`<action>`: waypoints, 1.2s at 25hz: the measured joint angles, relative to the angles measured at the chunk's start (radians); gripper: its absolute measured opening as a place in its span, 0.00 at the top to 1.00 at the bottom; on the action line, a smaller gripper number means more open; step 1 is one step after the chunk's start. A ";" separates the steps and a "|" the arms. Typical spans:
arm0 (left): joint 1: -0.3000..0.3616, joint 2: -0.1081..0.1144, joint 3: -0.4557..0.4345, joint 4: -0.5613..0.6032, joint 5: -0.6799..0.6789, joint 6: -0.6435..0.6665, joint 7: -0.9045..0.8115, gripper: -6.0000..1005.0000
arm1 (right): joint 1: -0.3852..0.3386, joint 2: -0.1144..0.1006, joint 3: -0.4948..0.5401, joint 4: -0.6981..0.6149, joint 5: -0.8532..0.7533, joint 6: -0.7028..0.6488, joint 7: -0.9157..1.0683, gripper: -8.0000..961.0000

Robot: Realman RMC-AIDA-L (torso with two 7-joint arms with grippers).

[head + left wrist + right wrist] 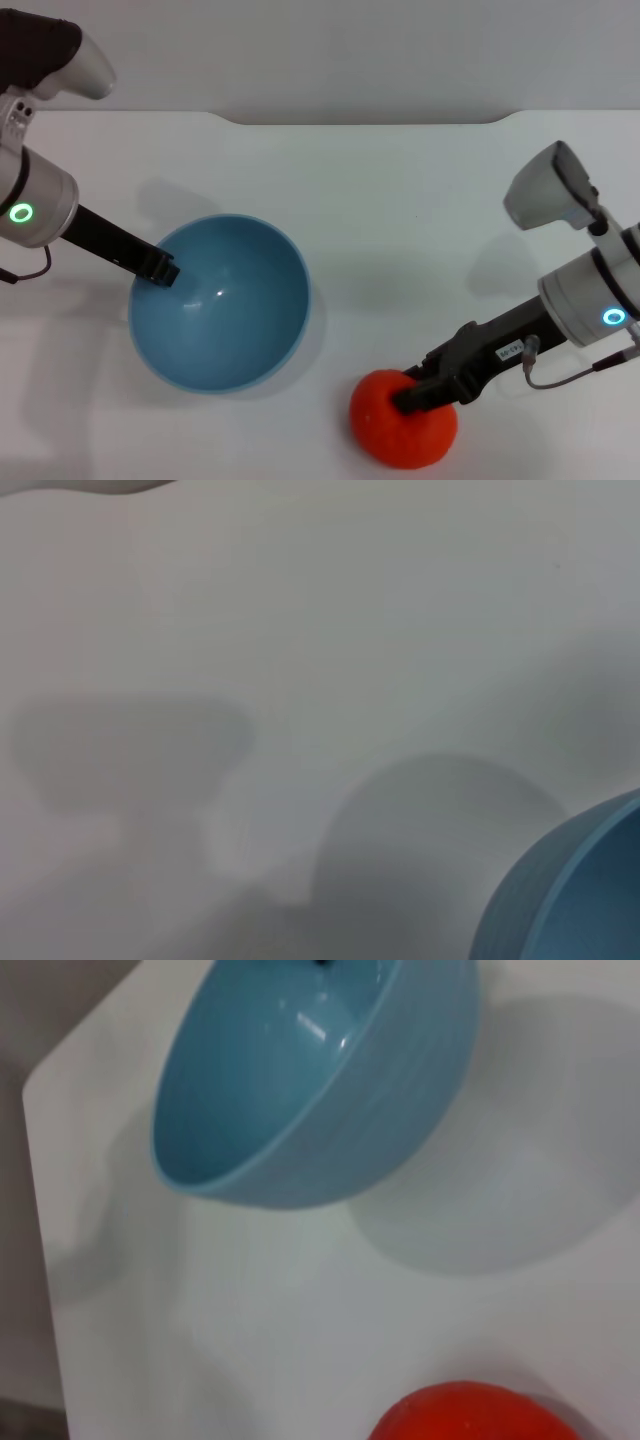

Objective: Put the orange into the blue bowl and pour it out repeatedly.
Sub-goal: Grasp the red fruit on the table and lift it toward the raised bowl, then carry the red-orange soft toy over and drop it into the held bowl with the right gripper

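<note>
My right gripper [418, 395] was down on the orange [403, 420], at the near edge of the white table [420, 200] on my right side. The dark fingers pressed into the top of the fruit and looked closed on it, though the far finger was hidden behind the fruit, so I call that a judgement. The orange appeared to be sitting on the table or only just off it; I could not tell which.

My left gripper [160, 270] was at the blue bowl [220, 300], over on my left. Its fingers were clamped over the rim on the side nearest that arm, one tip showing inside against the glossy wall. The bowl looked tipped, its outer wall turned toward the orange, and the shadow beneath it suggested it was held off the table. It was empty. Bowl and orange were well apart, with bare table between them.

So I took this for the loading step: fruit gripped, not yet carried. The next move called for lifting the orange clear, swinging it across over the bowl's open mouth and letting go low, so it would not bounce out. My left arm would need to level the bowl first, or the fruit could roll straight off the lower rim.
</note>
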 joint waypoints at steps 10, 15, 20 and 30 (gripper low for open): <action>-0.049 -0.002 0.089 -0.023 -0.007 -0.036 -0.009 0.99 | -0.062 -0.005 0.102 -0.067 0.006 -0.077 0.005 0.80; -0.066 -0.003 0.140 -0.026 -0.004 -0.047 -0.026 0.99 | -0.149 -0.005 0.194 -0.224 0.007 -0.205 0.006 0.88; -0.099 -0.008 0.204 -0.055 -0.010 -0.056 -0.049 0.99 | -0.247 -0.006 0.297 -0.482 0.115 -0.367 0.000 0.94; -0.209 -0.017 0.445 -0.114 -0.127 -0.160 -0.205 0.99 | -0.247 -0.001 0.273 -0.584 0.284 -0.397 -0.049 0.93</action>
